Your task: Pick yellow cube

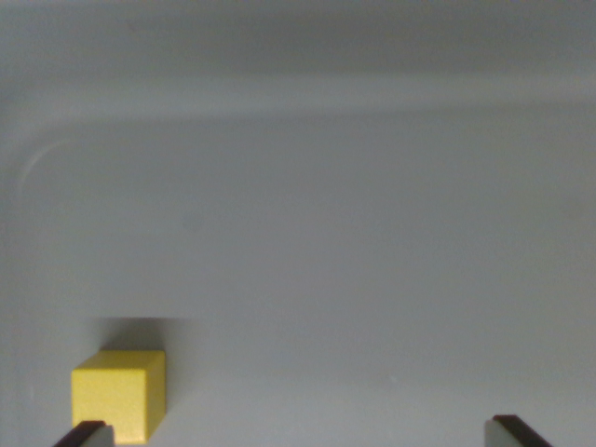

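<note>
A yellow cube (119,393) sits on the grey surface at the bottom of the wrist view's left. My gripper (303,434) is open, with only its two dark fingertips showing at the bottom edge. The left fingertip (84,434) overlaps the cube's lower left corner in the picture. The right fingertip (518,432) is far off to the wrist view's right. Most of the cube lies just inside the left fingertip, not centred between the two. Whether the finger touches the cube cannot be told.
The grey surface looks like the floor of a bin or tray, with a curved wall (37,158) at the left and a rim (307,88) running across the top.
</note>
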Controlling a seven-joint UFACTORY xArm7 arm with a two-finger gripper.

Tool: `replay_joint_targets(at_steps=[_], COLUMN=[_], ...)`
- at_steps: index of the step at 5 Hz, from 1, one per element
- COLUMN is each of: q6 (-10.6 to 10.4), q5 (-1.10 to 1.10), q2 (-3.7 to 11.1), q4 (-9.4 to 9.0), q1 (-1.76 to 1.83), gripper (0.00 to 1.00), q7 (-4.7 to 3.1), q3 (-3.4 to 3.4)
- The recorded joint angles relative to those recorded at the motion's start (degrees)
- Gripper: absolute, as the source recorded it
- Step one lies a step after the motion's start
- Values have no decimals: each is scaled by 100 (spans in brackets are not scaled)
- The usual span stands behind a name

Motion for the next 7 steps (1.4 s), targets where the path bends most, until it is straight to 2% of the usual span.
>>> replay_joint_targets(at_steps=[1, 2, 3, 4, 5, 6, 7], q6=[0, -257, -257, -528, -528, -801, -801], q5=[0, -26, -26, -53, -53, -81, -81], q2=[0, 159, 159, 328, 328, 497, 497], q4=[0, -152, -152, -314, -314, -476, -476], q1=[0, 81, 81, 167, 167, 253, 253], gripper=[0, 0, 0, 0, 0, 0, 0], q7=[0, 119, 119, 244, 244, 370, 370], q3=[0, 57, 57, 117, 117, 177, 177])
